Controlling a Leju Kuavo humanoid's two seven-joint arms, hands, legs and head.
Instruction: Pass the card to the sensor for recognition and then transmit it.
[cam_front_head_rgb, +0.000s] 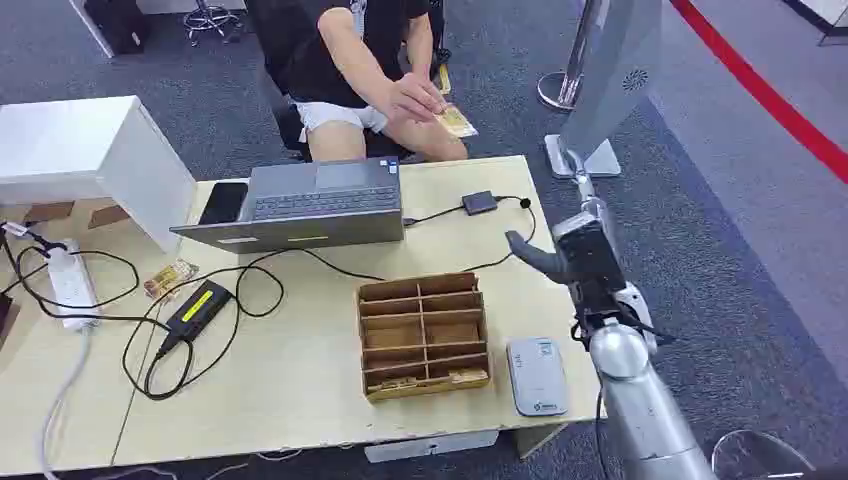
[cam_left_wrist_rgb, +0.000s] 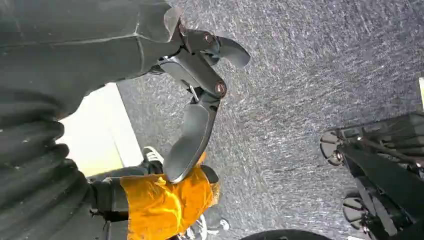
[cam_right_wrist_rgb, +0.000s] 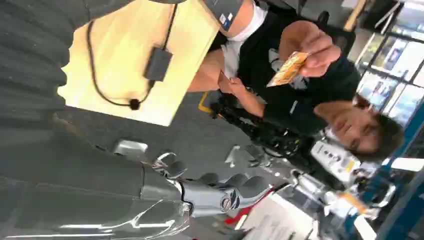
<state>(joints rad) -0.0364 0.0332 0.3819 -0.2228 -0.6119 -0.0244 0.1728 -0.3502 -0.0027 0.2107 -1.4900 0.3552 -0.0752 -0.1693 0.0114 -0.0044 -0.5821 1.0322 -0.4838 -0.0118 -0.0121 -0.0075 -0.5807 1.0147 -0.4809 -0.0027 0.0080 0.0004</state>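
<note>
Right hand (cam_front_head_rgb: 560, 255) raised off the table's far right corner, past the edge; fingers loosely extended and apart, holding nothing. Same in the right wrist view (cam_right_wrist_rgb: 220, 192): fingers open over the carpet, nothing between them.

Left hand (cam_left_wrist_rgb: 197, 100) seen from the left wrist camera, hanging over the grey carpet (cam_left_wrist_rgb: 300, 100); thumb and fingers apart, empty.

Card (cam_front_head_rgb: 458, 121) pinched in the person's hand (cam_front_head_rgb: 420, 97), beyond the table's far edge, well apart from the right hand; gold-yellow, tilted.

Sensor (cam_front_head_rgb: 536, 375) flat at the table's near right edge, just beside the wooden divider tray (cam_front_head_rgb: 423, 335). Laptop (cam_front_head_rgb: 300, 205) at the far side.
</note>
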